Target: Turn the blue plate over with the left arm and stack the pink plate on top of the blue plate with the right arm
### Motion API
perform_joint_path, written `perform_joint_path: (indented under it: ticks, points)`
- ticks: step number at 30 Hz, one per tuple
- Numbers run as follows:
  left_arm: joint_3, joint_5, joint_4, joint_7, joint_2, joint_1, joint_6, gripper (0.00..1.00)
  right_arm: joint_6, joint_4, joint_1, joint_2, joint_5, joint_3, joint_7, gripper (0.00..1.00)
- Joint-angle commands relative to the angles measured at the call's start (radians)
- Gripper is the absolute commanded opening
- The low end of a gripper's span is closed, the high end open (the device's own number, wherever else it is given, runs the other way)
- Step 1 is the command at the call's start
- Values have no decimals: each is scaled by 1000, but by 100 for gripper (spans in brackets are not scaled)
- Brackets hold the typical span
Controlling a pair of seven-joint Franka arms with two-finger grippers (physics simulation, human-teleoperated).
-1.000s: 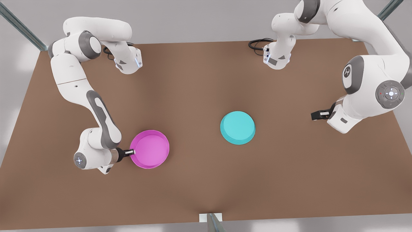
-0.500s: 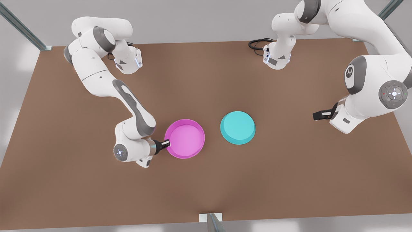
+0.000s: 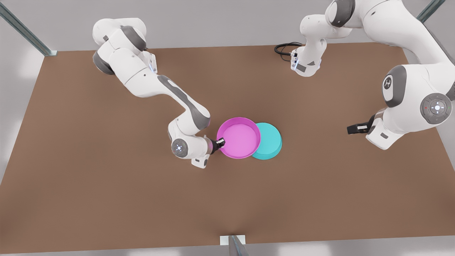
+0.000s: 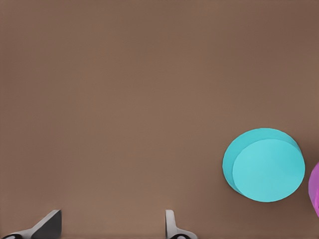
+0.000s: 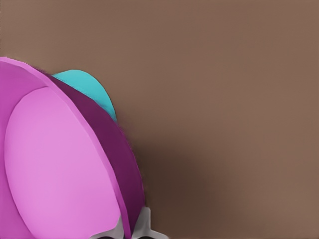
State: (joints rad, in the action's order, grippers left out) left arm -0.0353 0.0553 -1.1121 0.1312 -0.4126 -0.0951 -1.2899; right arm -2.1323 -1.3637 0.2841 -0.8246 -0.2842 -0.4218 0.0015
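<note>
The blue plate (image 3: 271, 141) lies on the brown table with its flat bottom facing up; it also shows as the cyan disc (image 4: 264, 167) and as a cyan sliver (image 5: 87, 87) behind the pink rim. The pink plate (image 3: 239, 138) hangs above the table, open side up, covering the blue plate's edge on the front view's left. My right gripper (image 3: 219, 143) is shut on the pink plate's rim (image 5: 128, 199). My left gripper (image 3: 354, 128) waits at the front view's right, well clear of both plates, its fingers (image 4: 172, 228) spread open with nothing between them. A slice of pink plate (image 4: 315, 188) appears beside the blue one.
The brown table (image 3: 106, 177) stretches wide around the plates. A black cable loop (image 3: 284, 49) lies by the left arm's base at the back. A metal post (image 3: 233, 245) stands at the front edge, and frame struts (image 3: 21, 30) cross the back corners.
The right arm has carried the pink plate toward the front view's right, from well apart to overlapping the blue plate. The left arm has barely shifted.
</note>
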Motion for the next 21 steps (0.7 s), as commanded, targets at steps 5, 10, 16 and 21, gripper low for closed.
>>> perform_joint_path:
  ticks: [5, 10, 16, 21]
  points:
    - [0, 0, 0, 4, 0, 0, 3, 100, -58, 14, 69, -19, -1, 0, 48, 21]
    - [0, 0, 0, 5, 0, 0, 4, 100, -80, 123, 141, -90, -15, 6, 100, 21]
    - [0, 0, 0, 5, 0, 0, 6, 100, -101, 187, 190, -146, -16, 26, 106, 21]
    - [0, 0, 0, 5, 0, -2, 6, 100, -101, 216, 208, -180, -16, 26, 101, 21]
